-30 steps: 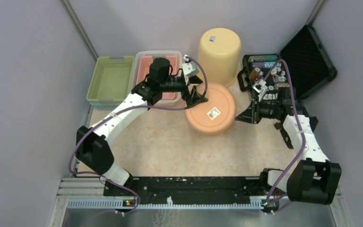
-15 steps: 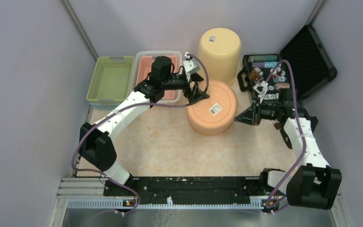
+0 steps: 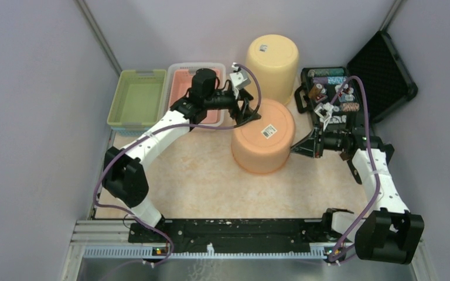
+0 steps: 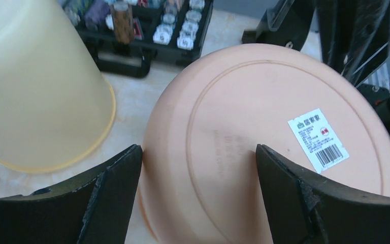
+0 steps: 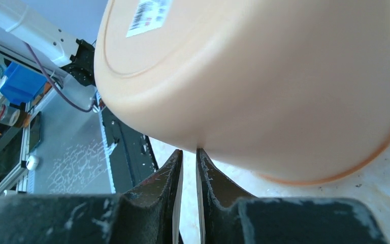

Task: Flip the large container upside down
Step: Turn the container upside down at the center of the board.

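Note:
The large container (image 3: 262, 143) is an orange round tub standing bottom up mid-table, with a barcode label (image 3: 269, 131) on its base. My left gripper (image 3: 246, 111) hovers open at the tub's far-left edge. In the left wrist view the gripper (image 4: 198, 150) has one finger (image 4: 117, 178) outside the tub's (image 4: 264, 152) wall and the other over the base, with nothing clamped. My right gripper (image 3: 296, 148) is shut at the tub's right side. In the right wrist view its tips (image 5: 189, 151) touch the tub's (image 5: 264, 76) wall and hold nothing.
A pale yellow bucket (image 3: 272, 58) stands upside down just behind the tub. A green basket (image 3: 136, 96) and a clear bin holding a pink tray (image 3: 180, 82) sit at the back left. An open black case (image 3: 334, 96) of small items lies at the right.
The tub has come down from a tilt toward the camera; more of its near wall shows. My left gripper drew back toward the tub's far-left edge. The right gripper stayed against the tub's wall.

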